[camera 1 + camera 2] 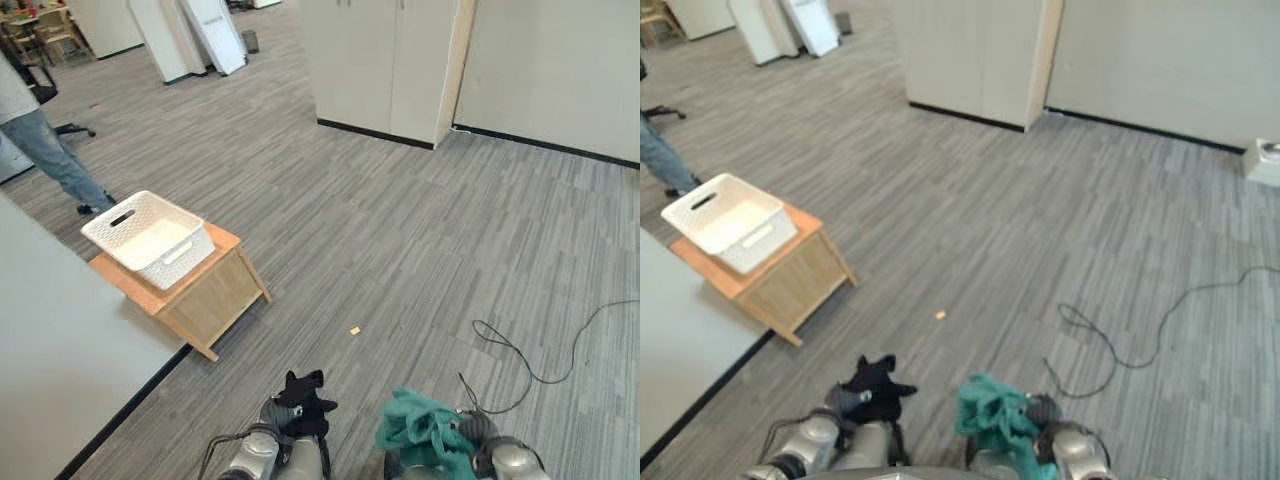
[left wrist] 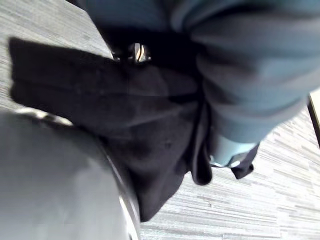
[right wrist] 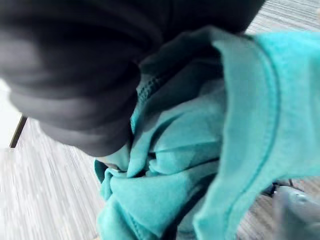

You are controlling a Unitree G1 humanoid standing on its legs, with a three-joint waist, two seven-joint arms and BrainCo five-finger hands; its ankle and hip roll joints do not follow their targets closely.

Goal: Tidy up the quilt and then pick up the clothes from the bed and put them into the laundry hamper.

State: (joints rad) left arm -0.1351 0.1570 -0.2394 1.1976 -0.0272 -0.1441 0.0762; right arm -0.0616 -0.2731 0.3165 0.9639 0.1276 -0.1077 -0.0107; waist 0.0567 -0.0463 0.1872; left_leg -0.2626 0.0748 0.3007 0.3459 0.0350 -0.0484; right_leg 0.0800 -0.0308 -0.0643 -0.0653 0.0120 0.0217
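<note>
black garment [image 1: 303,398] bunched in left hand [image 1: 275,415]; teal garment [image 1: 420,430] in right hand [image 1: 470,430].

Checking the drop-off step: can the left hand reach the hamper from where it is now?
Probably not yet. The left hand, holding a black garment, sits low by the body, while the hamper stands on a wooden table well ahead-left across open carpet.

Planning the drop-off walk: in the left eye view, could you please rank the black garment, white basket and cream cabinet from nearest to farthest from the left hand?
1. black garment, bunched at the left hand.
2. white basket, on the wooden table, ahead left.
3. cream cabinet, far across the floor.
</note>
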